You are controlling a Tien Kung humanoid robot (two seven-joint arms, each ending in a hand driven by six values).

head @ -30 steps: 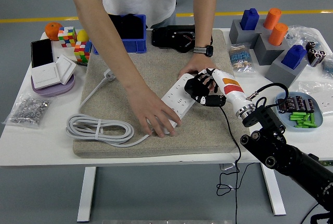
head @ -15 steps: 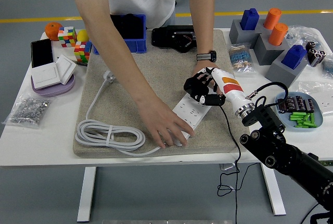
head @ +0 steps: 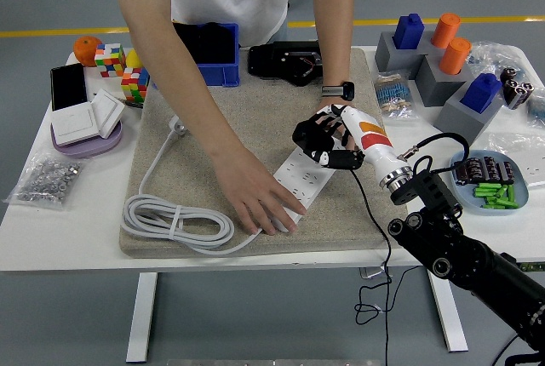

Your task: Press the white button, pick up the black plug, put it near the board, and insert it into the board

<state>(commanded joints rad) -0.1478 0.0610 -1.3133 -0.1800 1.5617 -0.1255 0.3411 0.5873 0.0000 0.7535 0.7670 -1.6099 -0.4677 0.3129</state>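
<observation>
Item: white power board (head: 298, 185), on the beige mat (head: 213, 128), steadied at both ends by a person's hands (head: 260, 204). Right hand (head: 324, 140), fingers curled around a black plug, is held over the board's far end. Step judged: insertion; prong alignment is required next.
</observation>
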